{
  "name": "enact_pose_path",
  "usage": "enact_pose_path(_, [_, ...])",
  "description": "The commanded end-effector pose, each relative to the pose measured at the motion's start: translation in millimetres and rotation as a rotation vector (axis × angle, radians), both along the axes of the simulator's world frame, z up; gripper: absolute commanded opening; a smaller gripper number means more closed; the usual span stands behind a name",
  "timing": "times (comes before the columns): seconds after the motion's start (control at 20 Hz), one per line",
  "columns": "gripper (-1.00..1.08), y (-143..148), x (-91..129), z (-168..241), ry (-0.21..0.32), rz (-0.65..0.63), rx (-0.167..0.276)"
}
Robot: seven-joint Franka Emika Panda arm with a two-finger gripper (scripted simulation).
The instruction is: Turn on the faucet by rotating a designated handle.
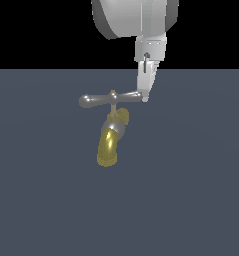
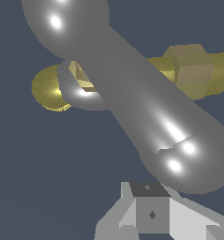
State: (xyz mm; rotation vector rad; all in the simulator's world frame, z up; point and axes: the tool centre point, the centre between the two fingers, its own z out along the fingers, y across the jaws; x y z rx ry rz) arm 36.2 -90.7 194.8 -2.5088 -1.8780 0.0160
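The faucet (image 1: 110, 142) stands on the dark floor, its yellow-gold spout curving down toward the front. On its thin stem lies the handle (image 1: 111, 98), a silver bar with bulbous ends, nearly level. My gripper (image 1: 145, 97) hangs straight down with its fingertips against the handle's end on the exterior view's right. Its fingers are together and hold nothing. In the wrist view the handle (image 2: 141, 103) fills the frame diagonally, with one rounded end just beyond my gripper (image 2: 151, 213). Behind the bar show the faucet's (image 2: 50, 89) yellow body and silver collar.
A flat dark grey-blue floor (image 1: 191, 200) spreads all around the faucet. The white arm (image 1: 136, 17) comes down from above, over the handle's end on the exterior view's right. No other objects show.
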Motion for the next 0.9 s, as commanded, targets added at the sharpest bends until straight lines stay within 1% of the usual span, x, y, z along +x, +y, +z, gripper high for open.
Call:
enact_pose_path(0.0, [-1.0,16.1,12.5,0.5,-0.007,0.021,0.002])
enact_pose_path(0.85, [-1.0,31.3,61.6,1.2,-0.012,0.02,0.001])
